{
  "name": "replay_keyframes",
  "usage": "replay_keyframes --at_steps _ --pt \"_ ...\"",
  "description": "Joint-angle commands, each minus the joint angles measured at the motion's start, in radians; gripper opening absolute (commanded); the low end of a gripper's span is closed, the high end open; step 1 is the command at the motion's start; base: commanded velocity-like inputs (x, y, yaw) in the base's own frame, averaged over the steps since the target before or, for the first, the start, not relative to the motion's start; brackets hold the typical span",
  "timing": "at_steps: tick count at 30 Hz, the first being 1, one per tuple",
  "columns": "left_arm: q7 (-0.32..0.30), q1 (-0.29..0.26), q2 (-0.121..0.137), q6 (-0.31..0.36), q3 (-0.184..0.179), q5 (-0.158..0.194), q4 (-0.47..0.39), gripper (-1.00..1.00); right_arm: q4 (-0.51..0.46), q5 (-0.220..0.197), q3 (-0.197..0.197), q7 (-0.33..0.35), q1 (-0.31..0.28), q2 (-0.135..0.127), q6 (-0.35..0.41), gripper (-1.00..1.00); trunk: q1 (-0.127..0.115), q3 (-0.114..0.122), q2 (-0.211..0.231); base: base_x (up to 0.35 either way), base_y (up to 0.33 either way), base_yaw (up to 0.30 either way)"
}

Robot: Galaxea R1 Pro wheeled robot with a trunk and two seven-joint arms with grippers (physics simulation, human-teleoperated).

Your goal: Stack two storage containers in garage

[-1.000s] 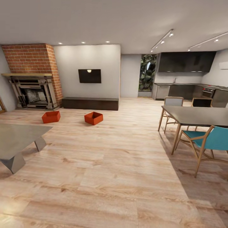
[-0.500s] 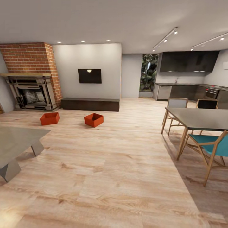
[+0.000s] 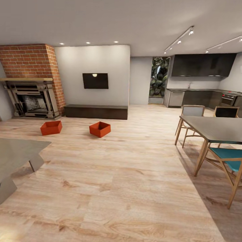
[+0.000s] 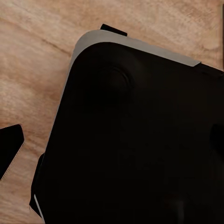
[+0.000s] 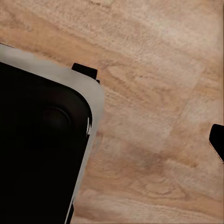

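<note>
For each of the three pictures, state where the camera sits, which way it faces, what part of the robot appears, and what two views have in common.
Head view: on the robot's head, facing forward across the living room toward the two orange bins, the fireplace and the dining table.
Left wrist view: on the left arm, facing down at the wood floor; the robot's dark base shows.
Right wrist view: on the right arm, facing down at the floor; the same dark base shows.
Shared: both wrist views show base and plank floor.

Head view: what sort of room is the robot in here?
An open-plan living room with a kitchen behind: brick fireplace, wall-mounted TV, dining table. Two storage containers sit on the wood floor.
</note>
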Motion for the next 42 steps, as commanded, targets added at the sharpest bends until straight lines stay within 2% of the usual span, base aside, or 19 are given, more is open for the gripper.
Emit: replay_keyframes --at_steps 1,16,42 --pt "0.001 0.000 0.000 -0.003 0.005 0.000 0.000 1.00 0.000 -0.004 0.006 -0.002 0.000 0.000 -0.003 1.00 0.001 -0.001 0.000 0.326 0.085 0.000" --pt "0.001 0.000 -0.001 -0.006 0.006 0.000 0.000 1.00 0.000 -0.004 0.006 -0.002 0.000 0.000 -0.003 1.00 0.001 -0.001 0.000 0.326 0.080 0.000" --pt "0.001 0.000 0.000 0.002 0.005 0.000 0.000 1.00 0.000 -0.004 0.006 -0.002 0.000 0.000 -0.003 1.00 0.001 -0.001 0.000 0.326 0.003 0.000"
